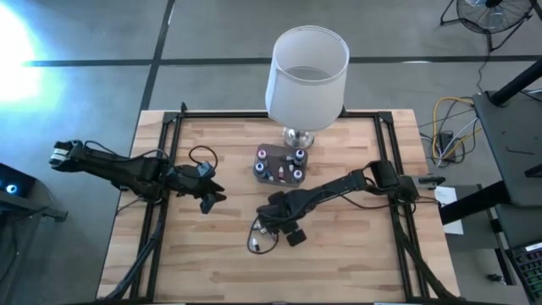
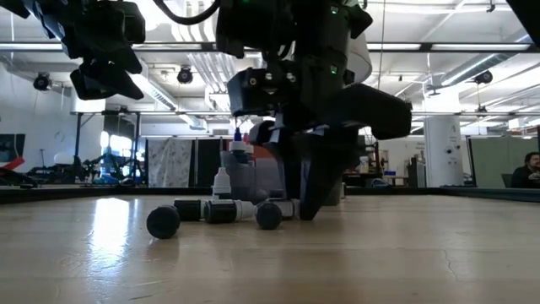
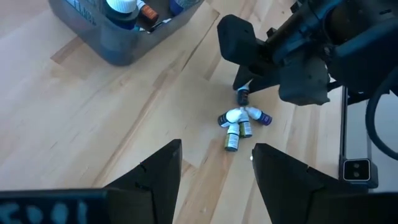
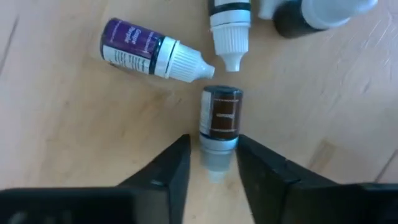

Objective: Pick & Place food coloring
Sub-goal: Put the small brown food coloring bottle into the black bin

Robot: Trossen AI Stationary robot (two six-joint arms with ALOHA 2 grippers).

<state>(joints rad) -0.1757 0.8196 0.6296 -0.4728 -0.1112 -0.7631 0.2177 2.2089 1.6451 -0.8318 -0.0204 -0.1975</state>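
Several food coloring bottles [image 4: 149,53] lie on their sides in a small cluster [image 3: 239,121] on the wooden table, near its middle. My right gripper [image 4: 213,165] points straight down over the cluster and is closing on a brown-labelled bottle [image 4: 221,115]. More bottles stand in a small clear tub [image 1: 279,165] in front of the lamp's foot. My left gripper [image 3: 217,168] hangs open above the table to the left of the tub [image 3: 118,37], with nothing between its fingers. My right gripper has the brown-labelled bottle's pale cap end [image 4: 216,152] between its two fingers, which come from above, point down and lie across the bottle. The bottle lies on its side on the table.
A big white-shaded lamp [image 1: 306,72] stands at the table's far middle, right behind the tub. Black rails [image 1: 165,144] run along the table's left, right and far edges. Loose bottles [image 2: 221,209] lie beside my right gripper [image 2: 316,198].
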